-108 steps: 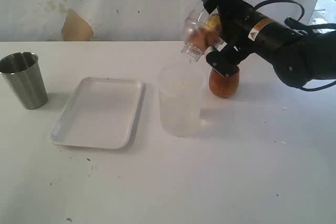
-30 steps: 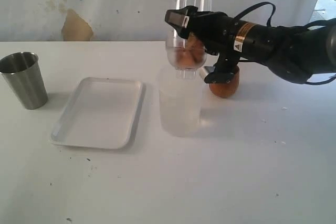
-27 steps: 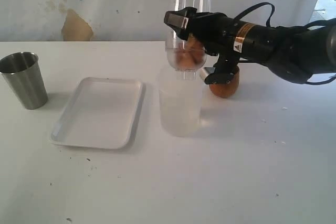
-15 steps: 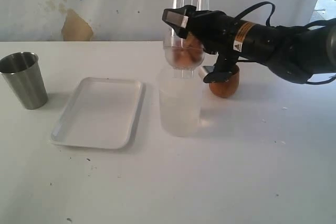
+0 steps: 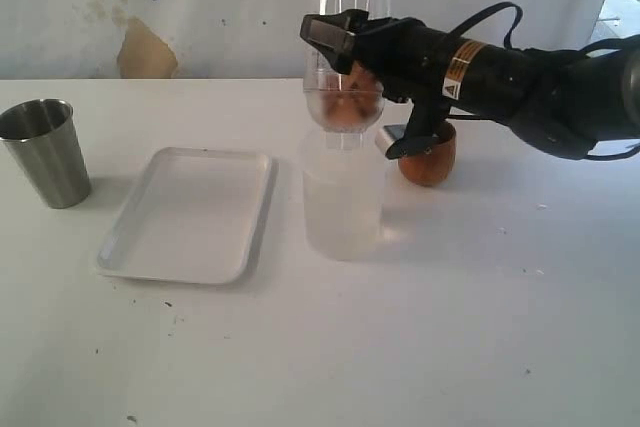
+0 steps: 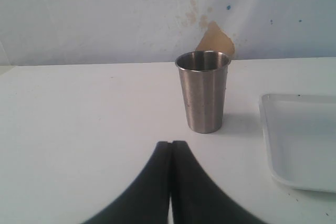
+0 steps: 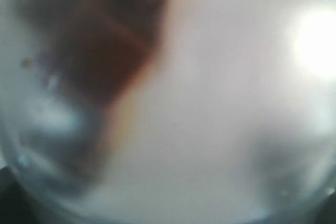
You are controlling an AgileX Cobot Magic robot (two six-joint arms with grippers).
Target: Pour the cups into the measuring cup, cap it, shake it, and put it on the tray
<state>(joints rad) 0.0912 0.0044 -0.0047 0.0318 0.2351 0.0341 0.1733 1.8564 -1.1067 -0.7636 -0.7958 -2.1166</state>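
Hanging dome (image 5: 343,97) at measuring cup (image 5: 343,205) rim

Bright, even daylight fills the exterior view; the measuring cup (image 5: 343,202) casts a soft shadow rightward on the white bench (image 5: 450,327). The left wrist view is sharp. The right wrist view, through the clear domed top (image 5: 342,112), is wholly blurred (milky, with one blown-out glare patch).
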